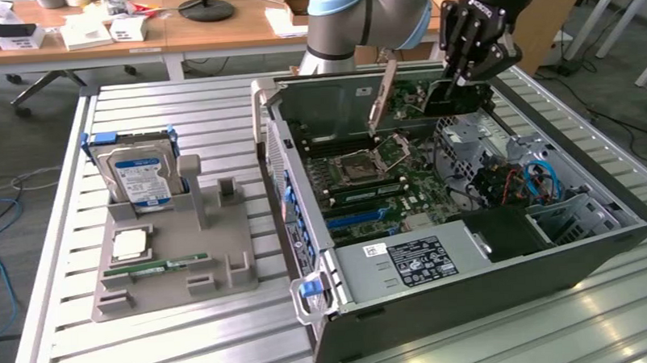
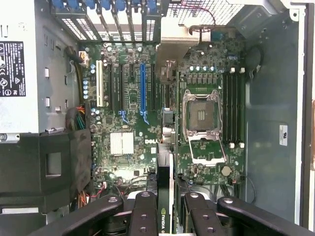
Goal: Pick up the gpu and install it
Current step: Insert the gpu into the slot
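Observation:
The gpu (image 1: 453,98), a thin black card, hangs over the far end of the open computer case (image 1: 584,257) with my gripper (image 1: 465,78) shut on its top edge. In the wrist view the gpu (image 2: 165,189) appears edge-on between the black fingers (image 2: 142,211), a green logo on its edge. It hovers above the motherboard (image 2: 128,162), apart from it. The blue expansion slot (image 2: 143,88) and the black slots beside it stand bare.
An open CPU socket (image 2: 202,118) and a raised metal bracket (image 1: 383,95) lie near the card. The power supply (image 1: 407,263) fills the case's near end. On the exterior view's left, a grey holder (image 1: 176,283) carries a hard drive (image 1: 140,176) and a green RAM stick (image 1: 155,270).

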Motion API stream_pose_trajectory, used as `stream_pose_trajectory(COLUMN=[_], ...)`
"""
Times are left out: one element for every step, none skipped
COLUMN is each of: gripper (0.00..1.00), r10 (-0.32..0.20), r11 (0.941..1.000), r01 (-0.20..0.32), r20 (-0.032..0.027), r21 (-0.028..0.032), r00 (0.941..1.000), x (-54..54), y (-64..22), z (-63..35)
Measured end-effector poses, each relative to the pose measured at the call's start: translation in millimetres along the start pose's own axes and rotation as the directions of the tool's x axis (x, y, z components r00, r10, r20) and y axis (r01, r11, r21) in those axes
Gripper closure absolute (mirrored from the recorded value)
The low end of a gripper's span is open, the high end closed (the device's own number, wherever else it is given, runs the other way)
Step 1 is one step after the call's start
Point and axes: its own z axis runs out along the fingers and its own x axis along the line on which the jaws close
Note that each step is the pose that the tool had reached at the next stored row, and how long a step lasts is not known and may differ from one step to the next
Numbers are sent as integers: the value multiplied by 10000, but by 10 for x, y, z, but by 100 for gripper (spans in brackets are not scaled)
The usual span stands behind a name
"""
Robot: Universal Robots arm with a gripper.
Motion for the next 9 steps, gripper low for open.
stream_pose_trajectory(gripper=[74,74,74,74,74,74,74,74,74], r10=[-6,-12,-16,-19,-20,-20,-21,-21,-22], r11=[10000,10000,10000,10000,10000,10000,10000,10000,10000], r01=[6,12,16,19,20,20,21,21,22], r20=[-1,-2,-3,-3,-3,-2,-2,-2,-2], r21=[3,4,4,4,4,4,4,4,4], r00=[10000,10000,10000,10000,10000,10000,10000,10000,10000], x=[0,1,1,1,2,2,3,4,4], y=[3,8,15,26,38,51,65,79,93], z=[1,2,2,3,4,5,6,6,7])
